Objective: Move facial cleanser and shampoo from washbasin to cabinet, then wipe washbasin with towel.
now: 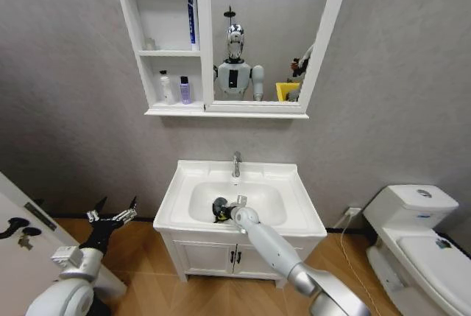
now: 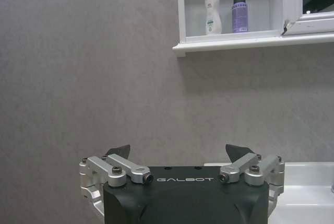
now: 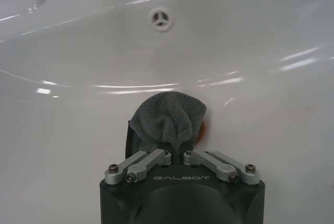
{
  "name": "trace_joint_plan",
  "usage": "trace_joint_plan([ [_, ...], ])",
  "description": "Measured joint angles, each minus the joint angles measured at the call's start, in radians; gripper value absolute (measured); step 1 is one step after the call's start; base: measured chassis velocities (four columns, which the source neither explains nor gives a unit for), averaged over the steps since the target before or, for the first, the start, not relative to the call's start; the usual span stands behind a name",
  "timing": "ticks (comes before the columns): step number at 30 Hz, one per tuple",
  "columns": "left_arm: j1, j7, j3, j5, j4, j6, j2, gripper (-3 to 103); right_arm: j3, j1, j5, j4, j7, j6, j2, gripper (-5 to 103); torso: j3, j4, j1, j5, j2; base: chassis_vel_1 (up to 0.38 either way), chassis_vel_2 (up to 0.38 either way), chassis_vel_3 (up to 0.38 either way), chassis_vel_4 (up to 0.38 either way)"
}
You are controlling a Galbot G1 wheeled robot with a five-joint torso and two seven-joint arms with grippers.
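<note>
From the head view, the right gripper (image 1: pixel 223 210) reaches into the washbasin (image 1: pixel 298 205) bowl; the left gripper (image 1: pixel 112 215) hangs released beside it. The cabinet (image 2: pixel 229 41) shelf holds a white bottle (image 2: pixel 212 11) and purple bottle (image 2: pixel 239 13). The right gripper (image 3: pixel 176 153) is clenched on the towel (image 3: pixel 167 119).

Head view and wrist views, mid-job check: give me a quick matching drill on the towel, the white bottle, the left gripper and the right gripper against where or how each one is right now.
Things:
1. towel
2. white bottle
3. left gripper
4. right gripper

States:
A. open, held in the air left of the washbasin
B. standing on the lowest cabinet shelf beside a purple bottle
C. down in the bowl, shut on the cloth
D. bunched against the white bowl surface

Pairs: 1-D, 2-B, 3-A, 4-C
</note>
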Motion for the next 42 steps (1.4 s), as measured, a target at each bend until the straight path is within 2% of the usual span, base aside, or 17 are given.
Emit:
trace_joint_plan([
  [3, 0.0, 0.0, 0.0, 0.0, 0.0, 0.0, 0.0, 100, 0.007, -0.011, -0.003, 0.064, 0.083, -0.025, -0.057, 5, 0.0, 0.0001, 0.0, 0.0003, 0.0, 0.0, 0.0, 0.0, 0.0],
  [4, 0.0, 0.0, 0.0, 0.0, 0.0, 0.0, 0.0, 100, 0.007, -0.011, -0.003, 0.064, 0.083, -0.025, -0.057, 5, 0.0, 0.0001, 0.0, 0.0003, 0.0, 0.0, 0.0, 0.0, 0.0],
  [6, 0.0, 0.0, 0.0, 0.0, 0.0, 0.0, 0.0, 100, -0.006, -0.017, 0.028, 0.144, 0.142, -0.043, -0.124, 5, 0.0, 0.0004, 0.0, 0.0003, 0.0, 0.0, 0.0, 0.0, 0.0],
  [7, 0.0, 0.0, 0.0, 0.0, 0.0, 0.0, 0.0, 100, -0.013, -0.02, 0.037, 0.17, 0.151, -0.044, -0.151, 5, 0.0, 0.0006, 0.0, 0.0005, 0.0, 0.0, 0.0, 0.0, 0.0],
  [8, 0.0, 0.0, 0.0, 0.0, 0.0, 0.0, 0.0, 100, -0.025, -0.025, 0.046, 0.217, 0.17, -0.045, -0.214, 5, 0.0, 0.0006, 0.0, 0.0004, 0.0, 0.0, 0.0, 0.0, 0.0],
  [9, 0.0, 0.0, 0.0, 0.0, 0.0, 0.0, 0.0, 100, -0.025, -0.025, 0.046, 0.217, 0.17, -0.045, -0.214, 5, 0.0, 0.0006, 0.0, 0.0004, 0.0, 0.0, 0.0, 0.0, 0.0],
  [12, 0.0, 0.0, 0.0, 0.0, 0.0, 0.0, 0.0, 100, -0.029, -0.042, 0.046, 0.322, 0.21, -0.043, -0.338, 5, 0.0, -0.0002, 0.0, 0.0004, 0.0, 0.0, 0.0, 0.0, 0.0],
  [13, 0.0, 0.0, 0.0, 0.0, 0.0, 0.0, 0.0, 100, -0.029, -0.042, 0.046, 0.322, 0.21, -0.043, -0.338, 5, 0.0, -0.0002, 0.0, 0.0004, 0.0, 0.0, 0.0, 0.0, 0.0],
  [16, 0.0, 0.0, 0.0, 0.0, 0.0, 0.0, 0.0, 100, 0.007, -0.067, 0.037, 0.414, 0.221, -0.026, -0.398, 5, 0.0, 0.0, 0.0, 0.0003, 0.0, 0.0, 0.0, 0.0, 0.0],
  [18, 0.0, 0.0, 0.0, 0.0, 0.0, 0.0, 0.0, 100, 0.016, -0.075, 0.041, 0.436, 0.221, -0.023, -0.407, 5, 0.0, 0.0001, 0.0, 0.0001, 0.0, 0.0, 0.0, 0.0, 0.0],
  [20, 0.0, 0.0, 0.0, 0.0, 0.0, 0.0, 0.0, 100, 0.024, -0.091, 0.041, 0.453, 0.216, -0.021, -0.409, 5, 0.0, 0.0003, 0.0, 0.0, 0.0, 0.0, 0.0, 0.0, 0.0],
  [24, 0.0, 0.0, 0.0, 0.0, 0.0, 0.0, 0.0, 100, 0.036, -0.113, 0.012, 0.42, 0.192, -0.013, -0.362, 5, 0.0, 0.0004, 0.0, 0.0001, 0.0, 0.0, 0.0, 0.0, 0.0],
  [27, 0.0, 0.0, 0.0, 0.0, 0.0, 0.0, 0.0, 100, 0.034, -0.114, -0.026, 0.33, 0.164, -0.007, -0.295, 5, 0.0, 0.0011, 0.0, 0.0005, 0.0, 0.0, 0.0, 0.0, 0.0],
  [31, 0.0, 0.0, 0.0, 0.0, 0.0, 0.0, 0.0, 100, 0.01, -0.104, -0.031, 0.248, 0.13, -0.004, -0.286, 5, 0.0, 0.0006, 0.0, -0.0001, 0.0, 0.0, 0.0, 0.0, 0.0],
  [37, 0.0, 0.0, 0.0, 0.0, 0.0, 0.0, 0.0, 100, -0.011, -0.069, 0.002, 0.149, 0.101, 0.018, -0.247, 5, 0.0, 0.0009, 0.0, -0.0003, 0.0, 0.0, 0.0, 0.0, 0.0],
  [42, 0.0, 0.0, 0.0, 0.0, 0.0, 0.0, 0.0, 100, -0.015, -0.033, 0.028, 0.048, 0.04, 0.022, -0.183, 5, -0.001, 0.0005, 0.0, -0.0006, 0.0, 0.0, 0.0, 0.0, 0.0],
])
